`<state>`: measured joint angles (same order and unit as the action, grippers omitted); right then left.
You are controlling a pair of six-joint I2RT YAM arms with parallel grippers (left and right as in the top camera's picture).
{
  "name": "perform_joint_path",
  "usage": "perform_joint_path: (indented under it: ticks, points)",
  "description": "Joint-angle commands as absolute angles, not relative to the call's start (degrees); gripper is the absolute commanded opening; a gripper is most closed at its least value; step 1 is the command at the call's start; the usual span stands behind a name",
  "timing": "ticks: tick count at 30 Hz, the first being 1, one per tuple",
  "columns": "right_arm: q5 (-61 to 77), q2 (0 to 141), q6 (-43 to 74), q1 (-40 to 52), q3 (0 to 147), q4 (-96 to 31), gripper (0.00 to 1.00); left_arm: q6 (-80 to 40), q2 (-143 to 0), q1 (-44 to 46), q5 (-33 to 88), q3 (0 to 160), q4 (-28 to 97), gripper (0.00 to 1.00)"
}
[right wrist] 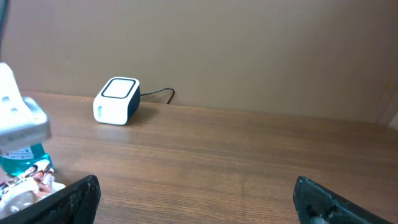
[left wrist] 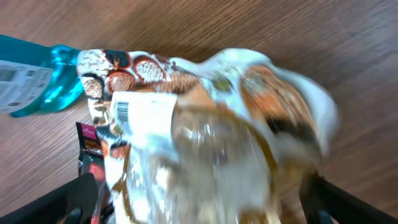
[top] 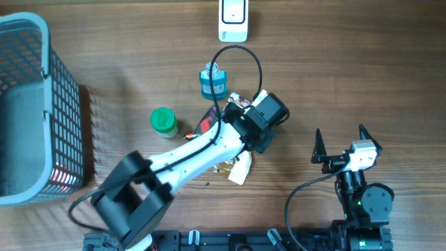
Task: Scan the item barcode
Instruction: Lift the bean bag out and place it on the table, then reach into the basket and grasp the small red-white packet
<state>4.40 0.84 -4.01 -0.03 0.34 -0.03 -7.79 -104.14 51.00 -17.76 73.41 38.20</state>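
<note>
The item, a clear snack bag [left wrist: 211, 124] printed brown and white, fills the left wrist view and is blurred; a white barcode label [left wrist: 134, 115] shows on its upper left. My left gripper [left wrist: 199, 202] is open, its black fingers wide apart on either side of the bag. From overhead, the left arm covers most of the bag [top: 239, 171] at the table's middle. The white scanner [top: 233, 19] stands at the far edge, also visible from the right wrist as a white scanner [right wrist: 116, 101]. My right gripper [top: 341, 139] is open at the near right, holding nothing.
A teal bottle [top: 213, 80] stands just beyond the bag, a green-lidded jar [top: 163, 121] to its left, and a red-black packet [top: 207, 124] lies under the arm. A blue mesh basket [top: 28, 104] fills the left edge. The left arm's cable loops over the middle.
</note>
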Motion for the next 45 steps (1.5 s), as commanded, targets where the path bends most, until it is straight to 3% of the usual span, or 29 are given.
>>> perform_joint_path:
  ticks: [1,5,9,12,17,24,31,39,45]
  points:
    - [3.88,0.54,-4.47,0.05,0.30,0.12,1.00,-8.08,-94.43,52.69,-17.21,78.30,40.51,1.00]
    - [3.88,0.54,-4.45,0.03,0.30,0.12,1.00,-8.16,-81.69,52.53,-10.26,83.70,43.62,1.00]
    - [3.88,0.54,-4.45,0.05,0.30,0.12,1.00,-9.50,-67.40,45.23,-15.77,89.08,48.86,1.00]
    - [3.88,0.54,-4.45,0.03,0.30,0.12,1.00,-13.67,-58.89,30.24,-16.80,90.35,53.30,1.00]
    - [3.88,0.54,-4.45,0.03,0.30,0.12,1.00,-25.34,-49.89,-3.51,-15.59,90.35,55.05,1.00]
    - [3.88,0.54,-4.45,0.03,0.30,0.12,1.00,-27.79,-58.94,-32.14,-2.20,90.35,59.53,1.00]
    - [3.88,0.54,-4.45,0.05,0.30,0.12,1.00,-41.19,-75.75,-43.40,0.64,90.35,65.30,1.00]
    - [3.88,0.54,-4.47,0.03,0.30,0.12,1.00,-37.58,-87.90,-43.42,-2.63,90.26,66.87,1.00]
    - [3.88,0.54,-4.47,0.03,0.30,0.12,1.00,-21.12,-93.89,-43.42,-4.47,86.78,63.64,1.00]
